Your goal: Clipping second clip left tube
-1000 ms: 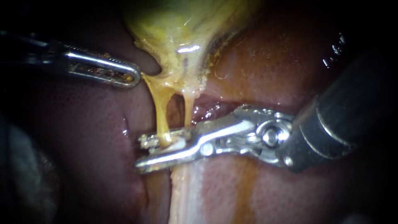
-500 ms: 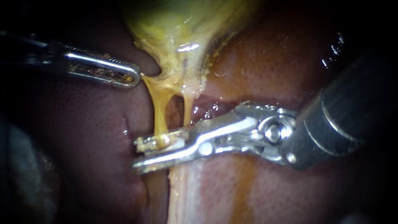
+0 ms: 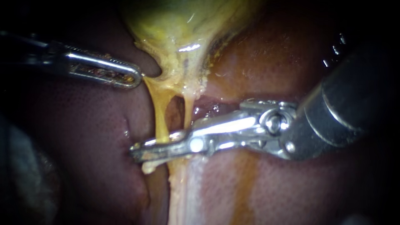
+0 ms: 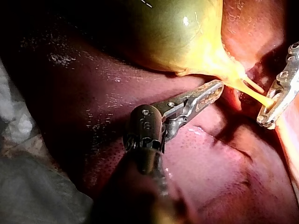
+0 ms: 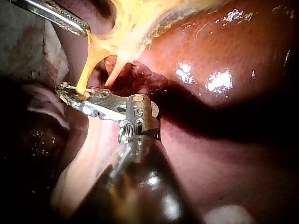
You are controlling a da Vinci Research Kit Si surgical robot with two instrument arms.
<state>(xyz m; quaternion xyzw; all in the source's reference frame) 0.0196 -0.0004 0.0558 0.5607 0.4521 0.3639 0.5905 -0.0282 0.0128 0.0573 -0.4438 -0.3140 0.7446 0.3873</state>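
yellow-green gallbladder [image 3: 183, 25], amber left tube [image 3: 160, 112], finely speckled dark red liver [image 3: 91, 137].

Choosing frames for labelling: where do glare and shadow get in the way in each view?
Endoscope view: glare streaks the right instrument, jaws shut on the left tube; the left instrument sinks into shadow up its shaft. Left wrist view: a small highlight on the gallbladder, the liver dark beside it. Right wrist view: bright spots on the liver, a deep shadow band beside the right instrument.

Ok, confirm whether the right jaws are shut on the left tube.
Yes, the right instrument has its jaws pressed together across the left tube, touching it from both sides.
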